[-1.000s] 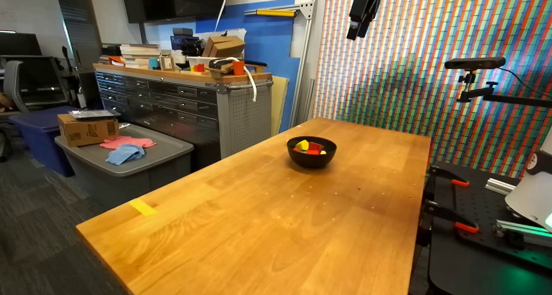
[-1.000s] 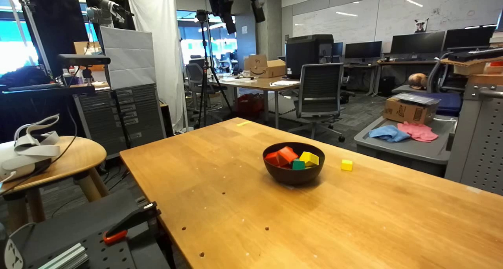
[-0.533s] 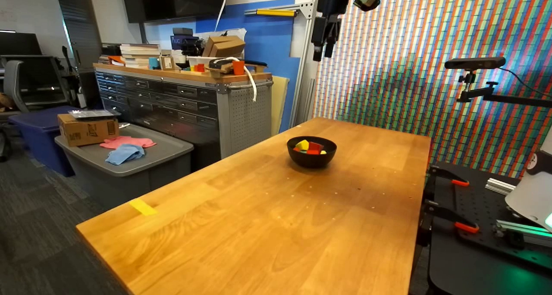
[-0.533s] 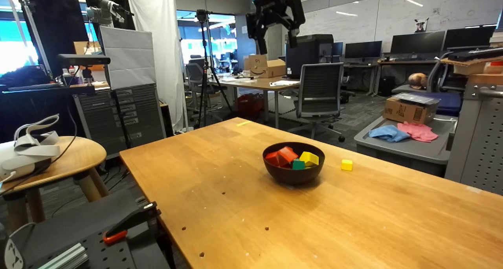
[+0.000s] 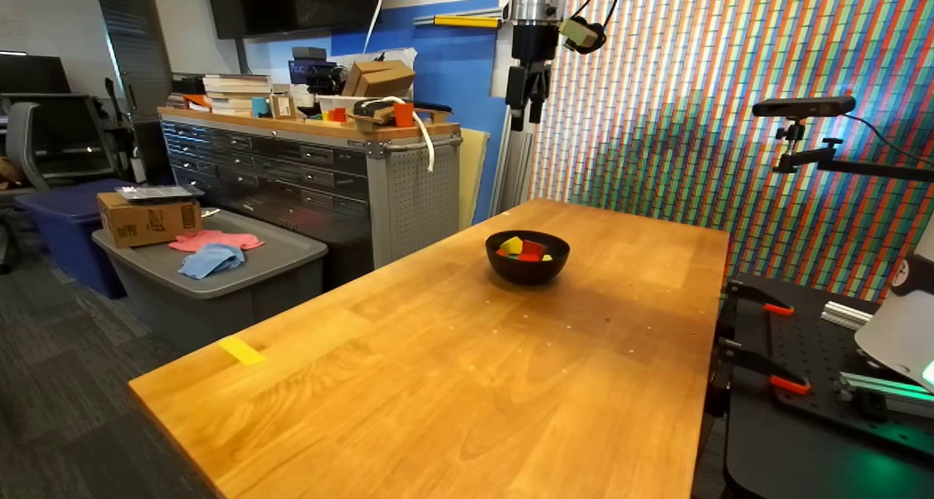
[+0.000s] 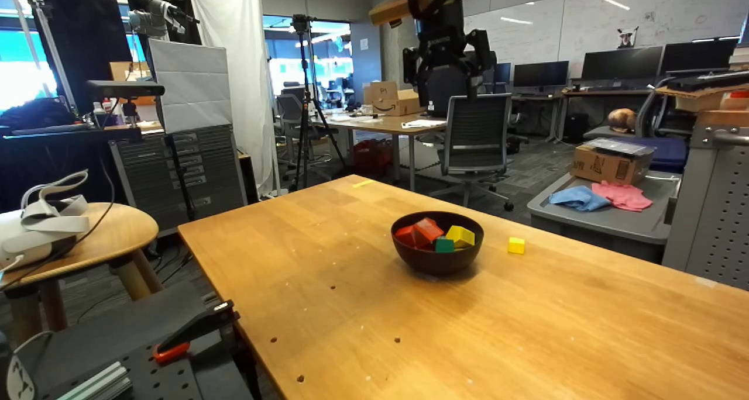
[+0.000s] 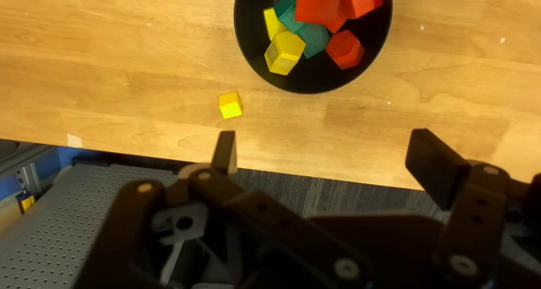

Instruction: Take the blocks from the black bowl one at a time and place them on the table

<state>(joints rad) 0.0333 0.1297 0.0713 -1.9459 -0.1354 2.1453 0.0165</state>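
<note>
The black bowl [image 6: 436,263] stands upright on the wooden table [image 6: 327,283] with several red, green and yellow blocks heaped inside. From above, a red block [image 7: 318,2], a green block [image 7: 315,39] and a yellow block [image 7: 285,52] show in it. A single yellow block [image 7: 230,105] lies on the table outside the bowl; the same yellow block [image 6: 516,245] shows beside it in an exterior view. High over the table, my gripper [image 7: 323,147] hangs pointing down, its jaws wide apart with nothing between them. In an exterior view the gripper [image 5: 527,122] is well above the bowl [image 5: 525,270].
A yellow tape strip [image 5: 241,350] is stuck near a table corner. Past the table's long edge stand a grey lidded bin [image 5: 284,254] and a drawer workbench [image 5: 416,200]. Clamps [image 5: 789,384] grip the edge on the robot's side.
My gripper has come down and further over the table, from the top of both exterior views to more fully in sight. It stays open; bowl and blocks are unmoved.
</note>
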